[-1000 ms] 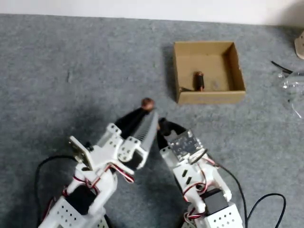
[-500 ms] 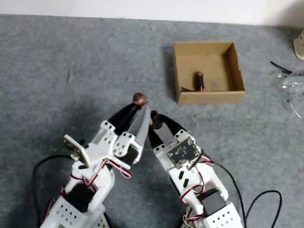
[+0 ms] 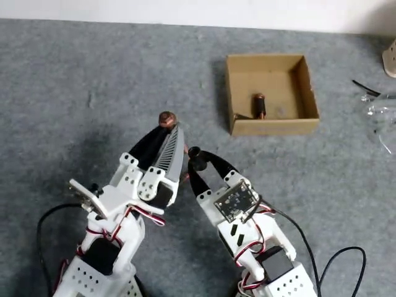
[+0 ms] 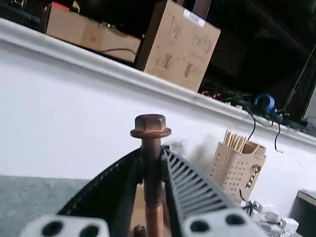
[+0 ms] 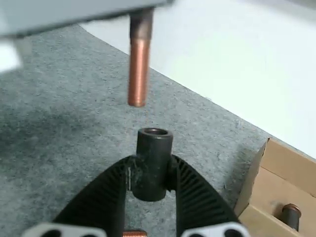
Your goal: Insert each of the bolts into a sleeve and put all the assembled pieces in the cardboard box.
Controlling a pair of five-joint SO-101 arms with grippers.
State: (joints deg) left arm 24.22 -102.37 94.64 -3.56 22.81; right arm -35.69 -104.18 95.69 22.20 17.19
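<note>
One assembled piece (image 3: 259,105) is already in the cardboard box (image 3: 272,127), far right on the worktop (image 3: 93,74). The second pair is in hand, so this is the insertion step.

- My left fingers (image 4: 187,177) are clenched on the bolt (image 4: 150,129), head up and shank pointing down.
- My right fingers (image 5: 197,190) are clamped on the sleeve (image 5: 153,163), upright with the bore open to the top.
- Both are held above the worktop, left and near of the box.
- In the right wrist view the bolt tip hangs above the sleeve mouth. It isn't touching and looks slightly off the bore axis.

My read on the next move: centre the tip over the bore, keep both parts plumb, then bring the bolt down. With the tip off-centre it could catch on the rim, or the sleeve could tilt in my grip. After that the piece goes to the box.

Compared with a second ago, both arms have swung left, away from the box. In the high view the bolt head now sits farther left and farther away, and the sleeve has followed it.
</note>
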